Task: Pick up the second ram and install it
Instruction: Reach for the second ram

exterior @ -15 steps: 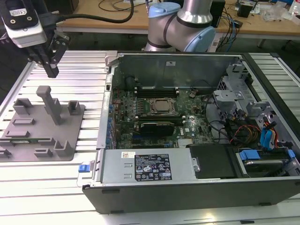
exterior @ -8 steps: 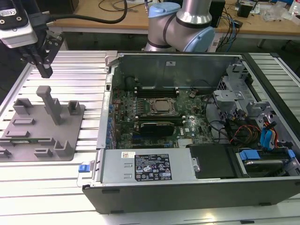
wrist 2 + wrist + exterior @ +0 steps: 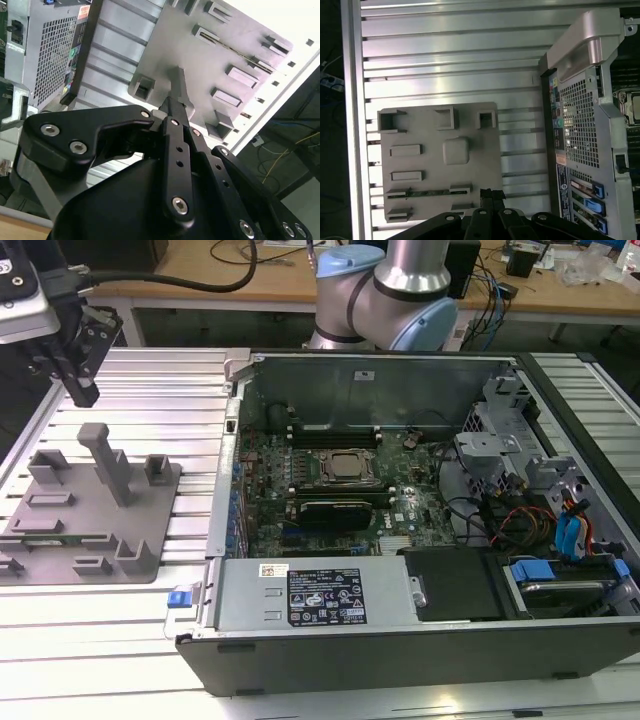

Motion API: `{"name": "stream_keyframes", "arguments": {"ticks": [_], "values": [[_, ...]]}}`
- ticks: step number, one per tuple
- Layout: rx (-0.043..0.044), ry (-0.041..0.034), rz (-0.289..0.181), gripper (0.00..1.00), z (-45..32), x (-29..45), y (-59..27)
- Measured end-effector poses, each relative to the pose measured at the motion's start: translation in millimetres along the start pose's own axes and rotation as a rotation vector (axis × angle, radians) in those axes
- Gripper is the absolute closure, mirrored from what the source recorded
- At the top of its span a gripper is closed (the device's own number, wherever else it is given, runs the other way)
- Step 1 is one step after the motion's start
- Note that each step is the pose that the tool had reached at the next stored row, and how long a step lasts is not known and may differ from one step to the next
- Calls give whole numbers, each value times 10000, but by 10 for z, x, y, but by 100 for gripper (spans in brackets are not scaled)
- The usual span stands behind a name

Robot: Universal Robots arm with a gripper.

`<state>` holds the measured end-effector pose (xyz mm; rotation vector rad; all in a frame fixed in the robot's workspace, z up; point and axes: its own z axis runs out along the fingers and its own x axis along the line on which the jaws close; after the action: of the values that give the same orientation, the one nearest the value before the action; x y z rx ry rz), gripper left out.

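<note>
Ribbed metal worktop (image 3: 150, 370) in a lab, carrying an open computer case (image 3: 400, 660). The fingers (image 3: 82, 388) hang pressed together, empty, above the grey fixture (image 3: 160, 502) where the second ram (image 3: 62, 538) lies.

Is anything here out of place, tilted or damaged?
Nothing stands out. The ram sits straight in its slot on the grey fixture, and the gripper hangs above it, shut and empty.
</note>
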<state>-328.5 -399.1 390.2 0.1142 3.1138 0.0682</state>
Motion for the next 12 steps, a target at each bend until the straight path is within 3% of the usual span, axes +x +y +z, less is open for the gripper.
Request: {"name": "stream_keyframes", "arguments": {"ticks": [12], "values": [[0,0,-1,92,118,356,-56]]}}
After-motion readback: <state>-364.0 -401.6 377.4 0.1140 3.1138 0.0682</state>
